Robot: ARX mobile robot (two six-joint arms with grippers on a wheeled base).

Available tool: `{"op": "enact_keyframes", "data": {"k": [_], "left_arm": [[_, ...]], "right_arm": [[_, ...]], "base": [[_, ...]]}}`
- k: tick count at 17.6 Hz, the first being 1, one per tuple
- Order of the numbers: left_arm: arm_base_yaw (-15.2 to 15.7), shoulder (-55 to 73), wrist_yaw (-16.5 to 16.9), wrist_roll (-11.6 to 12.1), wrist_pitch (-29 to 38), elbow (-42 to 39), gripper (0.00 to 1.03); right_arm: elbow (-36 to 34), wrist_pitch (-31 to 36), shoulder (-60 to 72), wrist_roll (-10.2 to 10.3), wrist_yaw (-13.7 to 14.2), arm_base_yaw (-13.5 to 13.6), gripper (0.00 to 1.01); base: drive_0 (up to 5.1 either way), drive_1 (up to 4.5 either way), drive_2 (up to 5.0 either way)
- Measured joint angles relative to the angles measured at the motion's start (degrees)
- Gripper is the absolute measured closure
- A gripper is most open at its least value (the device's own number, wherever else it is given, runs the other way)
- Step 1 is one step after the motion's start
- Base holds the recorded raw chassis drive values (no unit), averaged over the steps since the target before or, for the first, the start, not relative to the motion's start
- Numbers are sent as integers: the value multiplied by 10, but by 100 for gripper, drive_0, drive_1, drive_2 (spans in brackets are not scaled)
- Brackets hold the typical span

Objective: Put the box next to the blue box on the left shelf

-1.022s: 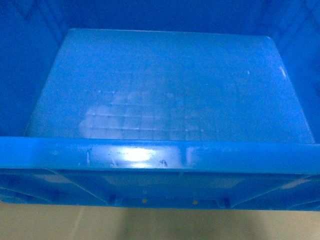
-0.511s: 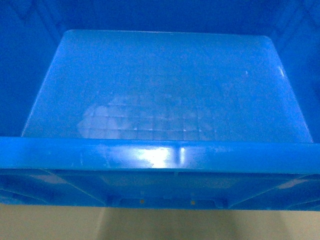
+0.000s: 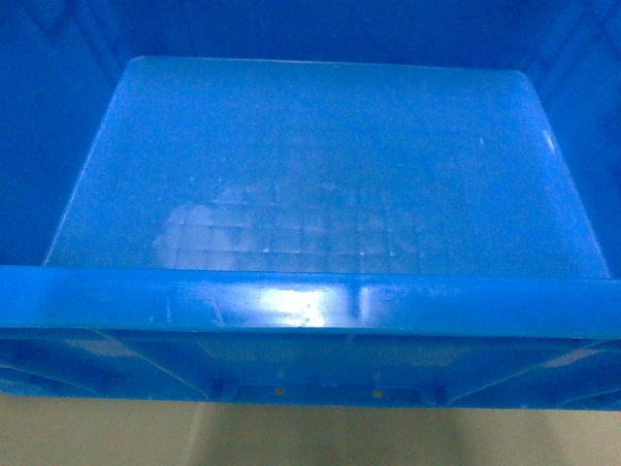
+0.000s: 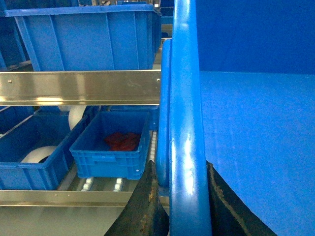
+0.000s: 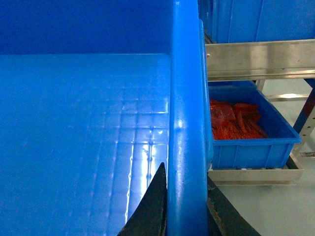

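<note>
Steel shelving (image 4: 78,87) above pale floor (image 5: 266,206)

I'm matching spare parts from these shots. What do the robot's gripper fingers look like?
Only the fingers show. The left gripper has dark, tapering fingers with worn, brownish scuffs. The right gripper has plain black tapering ones. No cables or markings visible.

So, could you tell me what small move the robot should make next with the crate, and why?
Probably keep carrying the box toward the shelf rail. Both tools, left and right, clamp its side rims, and the wrist views show the racks beside it, so it is not yet shelved.
</note>
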Motion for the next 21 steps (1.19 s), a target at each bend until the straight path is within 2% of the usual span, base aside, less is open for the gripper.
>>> {"op": "enact_keyframes", "data": {"k": [21], "left_arm": [[0,0,0,0,0,0,86]], "right_arm": [[0,0,0,0,0,0,93]], "base": [[0,0,0]]}}
